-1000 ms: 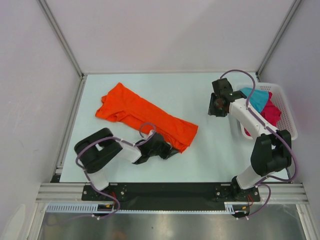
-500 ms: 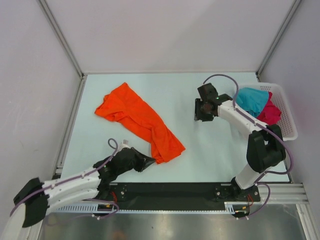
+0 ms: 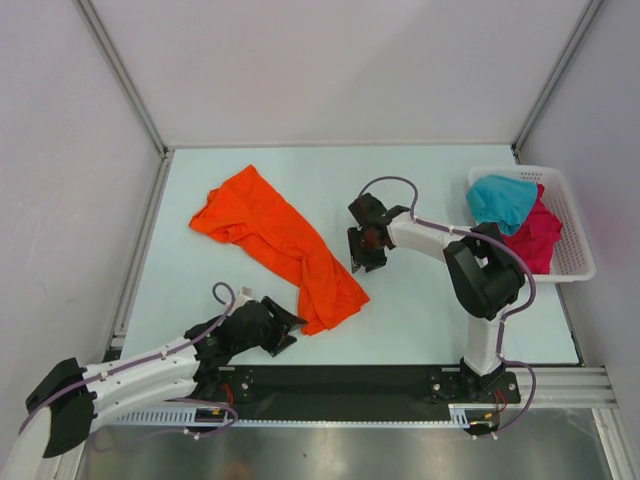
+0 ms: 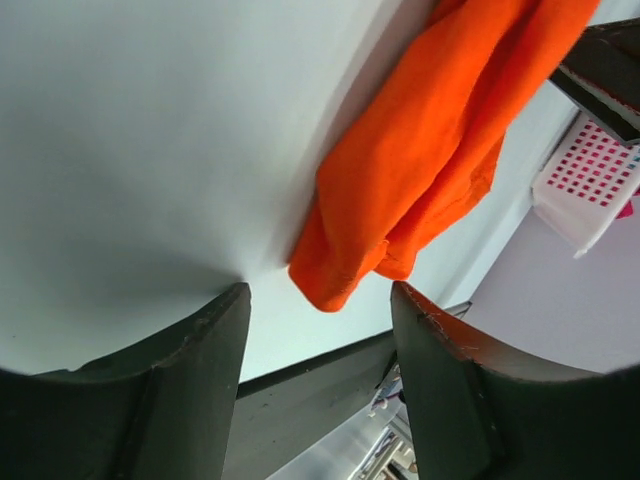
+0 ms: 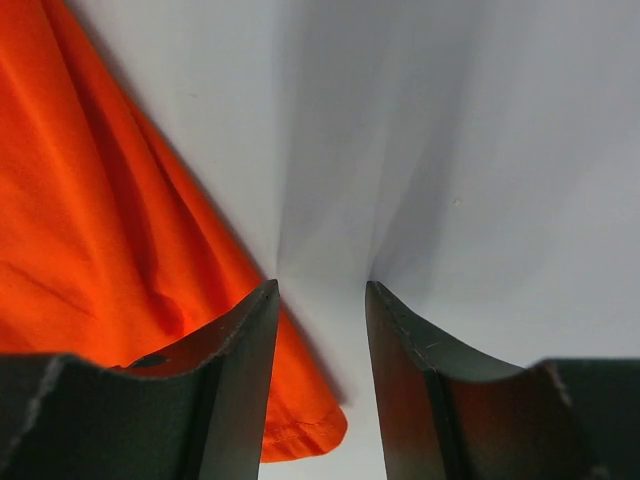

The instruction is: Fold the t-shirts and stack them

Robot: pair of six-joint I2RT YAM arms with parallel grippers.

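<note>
Top external view: the orange shirt (image 3: 280,240) lies crumpled on the table (image 3: 300,170), left of centre. At the right edge, the basket (image 3: 575,240) holds the teal shirt (image 3: 500,200) and the pink shirt (image 3: 535,235). The left gripper (image 3: 287,331), near the orange shirt's lower tip, and the right gripper (image 3: 358,262), beside its right edge, both gape empty.

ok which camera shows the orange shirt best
Top external: it shows the whole orange shirt, end to end. The left wrist view catches only one end of it, and the right wrist view only an edge and a corner.
</note>
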